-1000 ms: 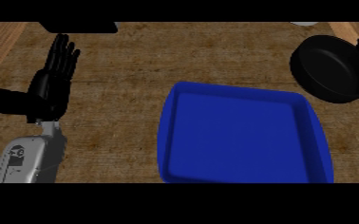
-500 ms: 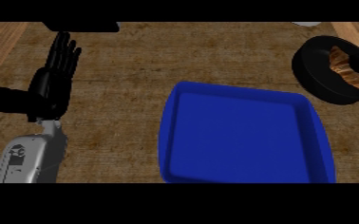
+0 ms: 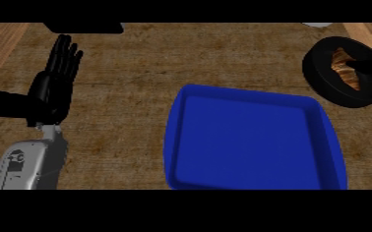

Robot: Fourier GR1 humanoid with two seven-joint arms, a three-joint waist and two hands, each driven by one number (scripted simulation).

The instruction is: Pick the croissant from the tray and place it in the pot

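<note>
Croissant [image 3: 347, 70] sits inside the pot [image 3: 327, 81], blue tray [image 3: 251, 177] bare, so I judge only parking remains; left hand [image 3: 54, 81] rests open.

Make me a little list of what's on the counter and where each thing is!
tray: blue, nothing in it, lower middle
pot: black, at the right edge
croissant: inside the pot
left hand: open, fingers up, resting at the left
right hand: fingertips just in view at the right edge, over the pot
counter: brown wood
</note>
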